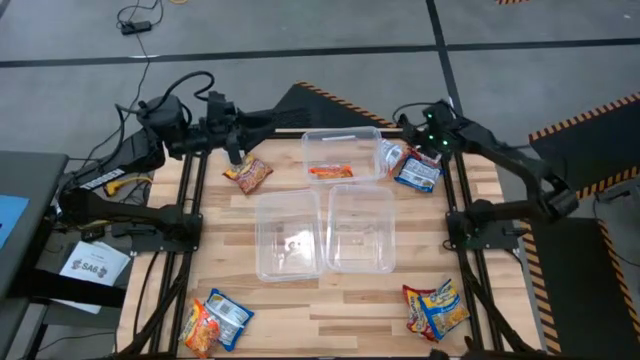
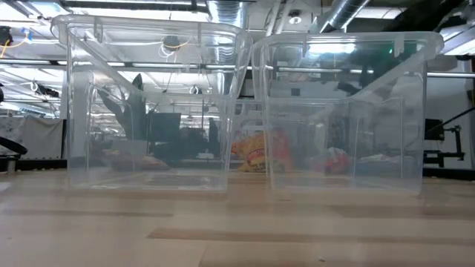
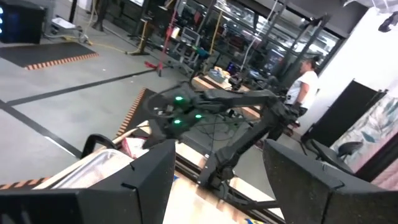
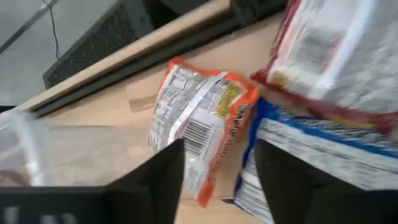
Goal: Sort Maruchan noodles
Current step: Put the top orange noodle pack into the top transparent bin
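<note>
Right gripper (image 4: pixel 214 180), fingers spread and holding nothing, hovers at the table's far right over an orange-edged Maruchan packet (image 4: pixel 199 121), long axis running toward the finger gap, blue packet (image 4: pixel 317 155) alongside; left gripper (image 3: pixel 217 186) open, far-left.

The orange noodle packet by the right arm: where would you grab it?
Probably from straight above, across its narrow width: the orange noodle packet lies flat on the table, partly tucked beside a blue packet. The right gripper's open fingers already hover over it.

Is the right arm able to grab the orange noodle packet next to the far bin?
Probably yes. The right gripper is open just above the orange packet, with nothing between them.
</note>
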Controlling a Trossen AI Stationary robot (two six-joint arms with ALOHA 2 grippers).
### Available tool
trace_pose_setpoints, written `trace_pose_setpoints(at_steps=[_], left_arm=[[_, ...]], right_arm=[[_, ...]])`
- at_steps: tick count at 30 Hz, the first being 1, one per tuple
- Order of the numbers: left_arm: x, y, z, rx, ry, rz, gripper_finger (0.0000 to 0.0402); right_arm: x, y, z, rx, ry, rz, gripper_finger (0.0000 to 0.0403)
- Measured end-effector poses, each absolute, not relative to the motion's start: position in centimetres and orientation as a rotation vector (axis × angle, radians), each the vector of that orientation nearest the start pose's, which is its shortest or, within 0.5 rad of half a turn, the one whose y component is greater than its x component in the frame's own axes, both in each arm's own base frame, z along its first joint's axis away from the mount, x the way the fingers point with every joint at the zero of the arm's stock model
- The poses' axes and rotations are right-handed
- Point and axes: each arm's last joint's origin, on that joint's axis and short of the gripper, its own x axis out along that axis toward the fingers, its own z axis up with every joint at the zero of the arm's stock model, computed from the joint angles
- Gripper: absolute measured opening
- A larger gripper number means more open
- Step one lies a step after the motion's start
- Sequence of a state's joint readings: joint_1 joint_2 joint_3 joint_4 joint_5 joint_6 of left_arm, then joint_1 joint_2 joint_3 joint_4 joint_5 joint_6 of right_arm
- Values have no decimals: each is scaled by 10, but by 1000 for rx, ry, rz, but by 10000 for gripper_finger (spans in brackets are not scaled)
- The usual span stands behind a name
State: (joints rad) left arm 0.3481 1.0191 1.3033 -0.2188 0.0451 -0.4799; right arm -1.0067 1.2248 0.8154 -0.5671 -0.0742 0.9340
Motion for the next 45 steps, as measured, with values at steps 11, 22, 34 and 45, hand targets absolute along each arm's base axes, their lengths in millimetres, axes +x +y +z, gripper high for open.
trace_pose_setpoints(at_steps=[11,22,34,45], left_arm=[[185,66,461,-463,-137,279,228],[183,65,462,-474,-144,278,228],[178,64,464,-463,-157,283,228],[178,63,465,-454,-158,284,228]], right_arm=[[153,-219,187,1489,434,-1270,271],[168,-230,155,1524,477,-1284,227],[147,-208,232,1230,312,-1146,8],[166,-138,332,913,-44,-772,7]])
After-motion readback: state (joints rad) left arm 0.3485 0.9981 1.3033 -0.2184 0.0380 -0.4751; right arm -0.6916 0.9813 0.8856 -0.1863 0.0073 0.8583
